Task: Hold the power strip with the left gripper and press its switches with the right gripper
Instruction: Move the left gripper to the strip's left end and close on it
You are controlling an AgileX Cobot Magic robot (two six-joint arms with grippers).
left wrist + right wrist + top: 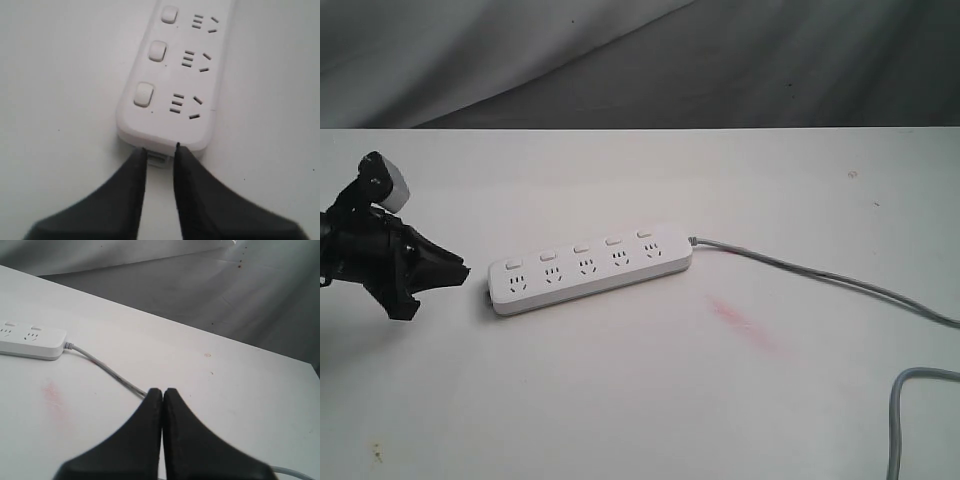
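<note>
On table (650,400): white power strip (590,265), five switches (580,248), grey cord (820,276); left pincer (160,150) slightly parted, right pincer (162,391) clenched.

pwr strip (602,277) x1 | switches (581,248) x5 | socket grps (585,266) x5 | cord (800,270) x1 | pincers x2: L pincer (160,149), R pincer (162,390)

Left pincer (465,270) sits just beside power strip (590,266).

Bright even light, soft shadows, mild blur
</note>
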